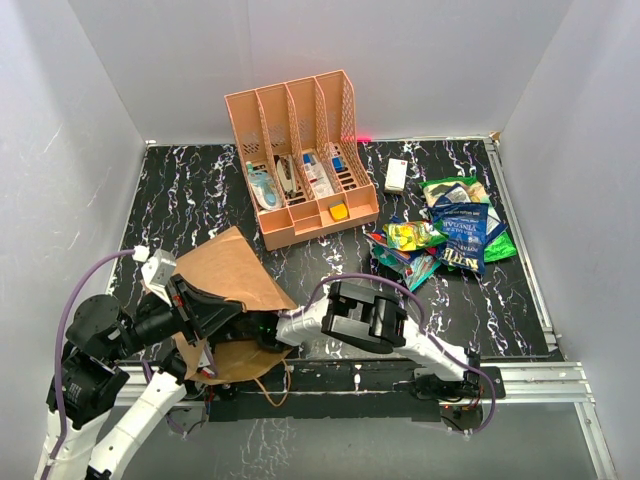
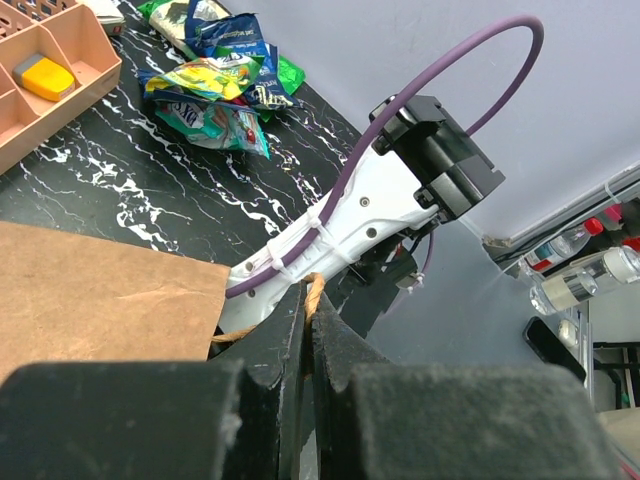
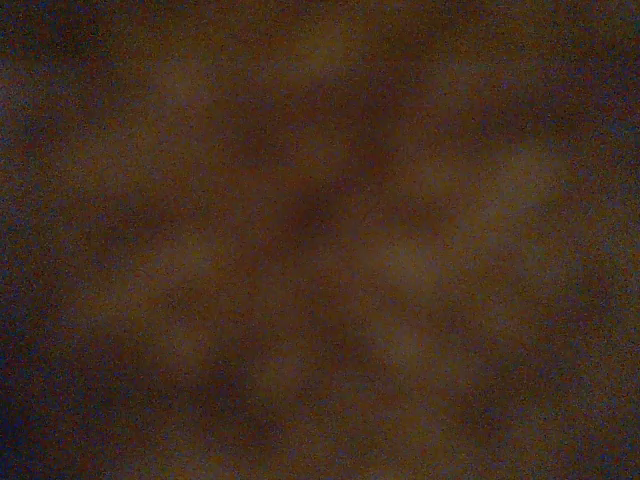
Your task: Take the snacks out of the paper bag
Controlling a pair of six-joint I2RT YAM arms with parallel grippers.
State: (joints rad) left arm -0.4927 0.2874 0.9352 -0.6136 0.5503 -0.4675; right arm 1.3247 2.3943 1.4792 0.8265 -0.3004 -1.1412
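The brown paper bag lies on its side at the near left of the black marbled table; it also shows in the left wrist view. My left gripper is shut on the bag's twisted paper handle at the bag's mouth. My right arm reaches left into the bag's mouth, and its gripper is hidden inside; the right wrist view shows only dark brown blur. Several snacks lie in a pile on the table at the right, with dark blue, green, yellow and teal packets.
The orange-pink file rack with small items stands at the back centre, its corner in the left wrist view. A small white box lies to its right. White walls enclose the table. A metal rail runs along the near edge.
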